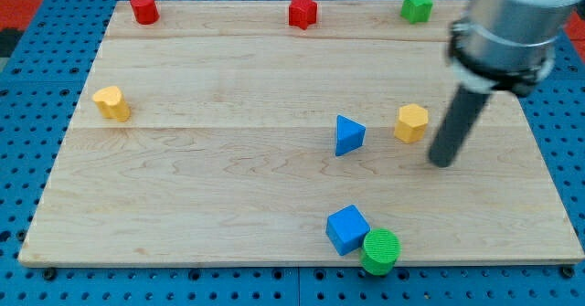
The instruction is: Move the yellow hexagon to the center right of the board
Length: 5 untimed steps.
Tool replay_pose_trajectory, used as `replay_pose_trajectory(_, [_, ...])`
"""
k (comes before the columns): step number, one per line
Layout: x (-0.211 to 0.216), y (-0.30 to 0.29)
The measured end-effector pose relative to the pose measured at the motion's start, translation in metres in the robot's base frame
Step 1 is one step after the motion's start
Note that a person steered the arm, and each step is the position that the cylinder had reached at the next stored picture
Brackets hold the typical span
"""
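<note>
The yellow hexagon (412, 122) stands on the wooden board (228, 187), right of the middle. My tip (442, 162) rests on the board just to the view's right of the hexagon and a little below it, with a small gap between them. The dark rod rises from the tip toward the view's upper right. A blue triangle (348, 134) lies just to the left of the hexagon.
A yellow heart-like block (111, 103) sits at the left. A red block (143, 7), a red star (303, 12) and a green star (417, 5) line the top edge. A blue cube (347, 229) touches a green cylinder (380, 251) near the bottom edge.
</note>
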<state>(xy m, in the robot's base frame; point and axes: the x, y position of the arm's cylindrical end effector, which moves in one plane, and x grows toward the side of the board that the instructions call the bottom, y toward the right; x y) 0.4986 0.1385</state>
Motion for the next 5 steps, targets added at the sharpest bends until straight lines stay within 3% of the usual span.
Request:
replay_pose_trajectory(1, [-0.037,-0.032])
replay_pose_trajectory(2, [-0.070,0.006])
replay_pose_trajectory(3, [-0.071,-0.002])
replay_pose_trajectory(5, [-0.031,0.038])
